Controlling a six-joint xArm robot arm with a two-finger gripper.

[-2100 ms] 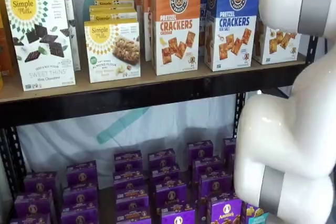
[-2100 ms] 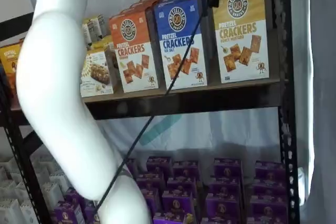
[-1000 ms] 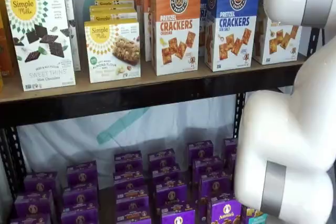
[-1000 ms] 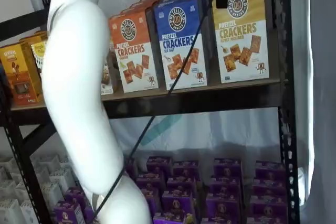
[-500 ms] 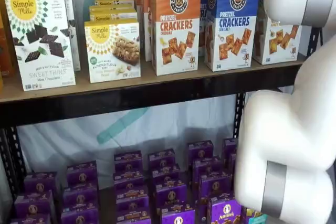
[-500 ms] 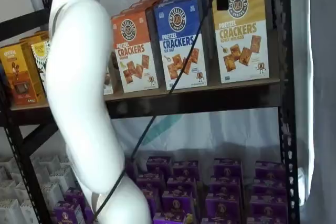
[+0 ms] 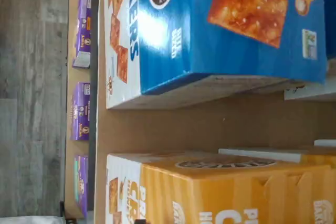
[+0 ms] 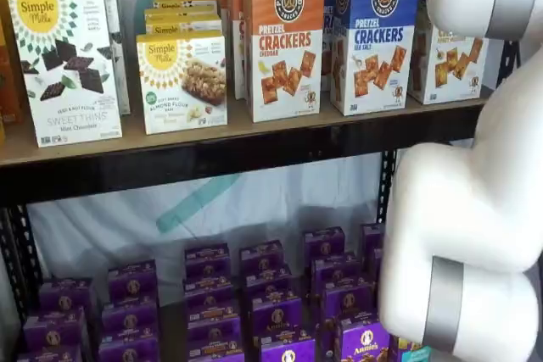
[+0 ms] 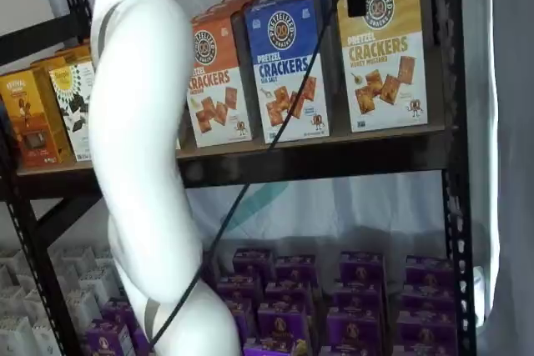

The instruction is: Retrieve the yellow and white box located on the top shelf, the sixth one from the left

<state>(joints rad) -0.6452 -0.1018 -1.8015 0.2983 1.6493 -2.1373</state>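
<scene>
Jaws hang as a dark tip at the yellow and white box's (image 9: pixel 383 47) upper corner; open or closed cannot be told. Approach step: box stands on the top shelf (image 9: pixel 317 160), beside the blue carton (image 9: pixel 288 64). Next move needs the jaws lined up on the box

Wrist cam's turned on its side here. There's a blue cracker carton (image 7: pixel 220 30) and the yellow and white box (image 7: pixel 220 192) standing apart on the top shelf (image 7: pixel 173 129), bare tan board between them. Past the shelf's front edge you can see small purple boxes (image 7: pixel 80 111) on a lower level, and grey wood-look floor (image 7: pixel 31 103) beyond.
</scene>
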